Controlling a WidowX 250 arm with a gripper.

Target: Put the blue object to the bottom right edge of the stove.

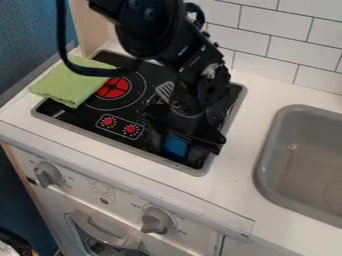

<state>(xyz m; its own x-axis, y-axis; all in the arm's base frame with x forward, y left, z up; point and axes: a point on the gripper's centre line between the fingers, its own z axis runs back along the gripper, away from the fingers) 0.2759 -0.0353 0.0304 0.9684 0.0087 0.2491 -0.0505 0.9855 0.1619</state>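
Blue shows low beneath my hand (190, 144): the object (176, 145) is at the near-right part of the stove (80, 117), right of the two red dials (119, 126) and just inside the front rim. The patch I can see is roughly square, its lower edge running about in line with that rim. With black parts of the hand around it, I can't make out a long axis, or which way an end points, or whether its underside touches the glass.

My arm (153, 30) comes in from the top edge and slants down toward the right, then bends at the wrist (194, 95), so the hand hangs down over the stove's right half. I can't tell from this angle whether the hand is clamped on the object or only around it. A cable (62, 37) loops down to the arm's left.

Past the wrist's left side, I see a slotted spatula (165, 90). A green cloth (72, 80) overlaps the stove's left side, beside the red burner (113, 87). The sink (264, 160) is set into the white worktop (234, 185), to the right.
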